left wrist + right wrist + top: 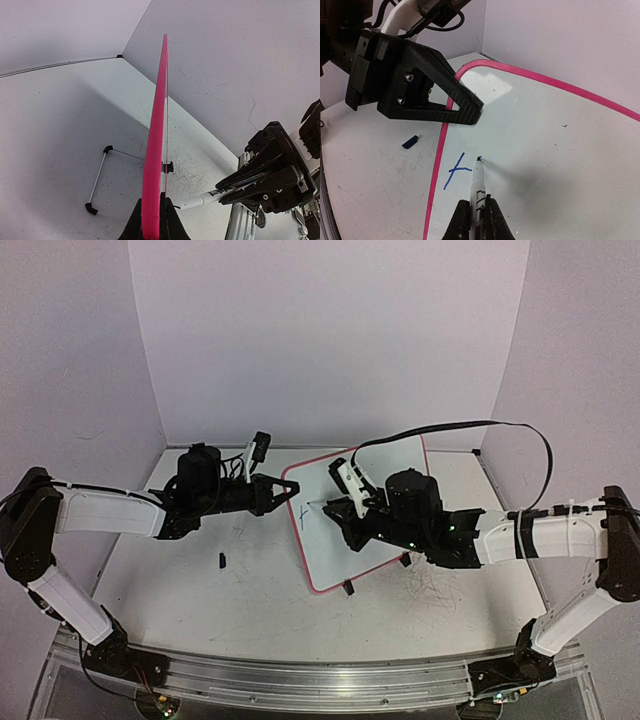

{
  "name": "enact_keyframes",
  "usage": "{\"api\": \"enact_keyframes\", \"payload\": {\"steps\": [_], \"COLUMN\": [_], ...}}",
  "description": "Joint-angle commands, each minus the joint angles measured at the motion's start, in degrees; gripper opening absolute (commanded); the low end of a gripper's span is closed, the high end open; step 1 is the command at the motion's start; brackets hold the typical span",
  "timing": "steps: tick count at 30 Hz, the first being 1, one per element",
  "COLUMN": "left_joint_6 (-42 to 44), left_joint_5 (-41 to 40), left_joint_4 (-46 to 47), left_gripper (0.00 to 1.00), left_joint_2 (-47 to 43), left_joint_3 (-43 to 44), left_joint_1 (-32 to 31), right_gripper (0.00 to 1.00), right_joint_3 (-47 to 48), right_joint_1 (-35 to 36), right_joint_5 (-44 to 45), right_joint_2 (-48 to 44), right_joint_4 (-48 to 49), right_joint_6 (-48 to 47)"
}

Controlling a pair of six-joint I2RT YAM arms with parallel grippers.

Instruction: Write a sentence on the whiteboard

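Observation:
The whiteboard (365,525) with its pink rim stands tilted in the middle of the table. My left gripper (291,490) is shut on its left edge; in the left wrist view the rim (157,125) runs edge-on up from the jaws of that gripper (152,225). My right gripper (477,220) is shut on a white marker (478,187), whose blue tip touches the whiteboard (545,150). Of the sentence (456,171), one slanted blue stroke crossed by a short bar shows, just left of the tip. From above, the right gripper (338,508) hovers over the board's upper left.
A small dark marker cap (221,560) lies on the table left of the board, also visible as the cap (410,142) in the right wrist view. A wire stand with black feet (97,180) rests behind the board. White walls enclose the table on three sides.

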Motion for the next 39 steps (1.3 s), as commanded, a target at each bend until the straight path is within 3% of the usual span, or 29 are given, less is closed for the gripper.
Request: {"api": "enact_keyframes", "payload": {"steps": [1, 39], "left_joint_6": [5.60, 5.69], "left_joint_5": [-2.93, -3.10], "left_joint_4": [-0.81, -0.87], "left_gripper": [0.00, 0.00], "left_joint_2": [-1.00, -1.28], "left_joint_3": [-0.36, -0.53], "left_joint_1": [0.44, 0.43], "right_gripper": [0.00, 0.00], "right_joint_3": [-0.15, -5.52], "right_joint_1": [-0.16, 0.12], "right_joint_5": [1.10, -0.93], "right_joint_2": [0.32, -1.41], "right_joint_4": [-0.68, -0.87], "right_joint_6": [0.73, 4.11]}}
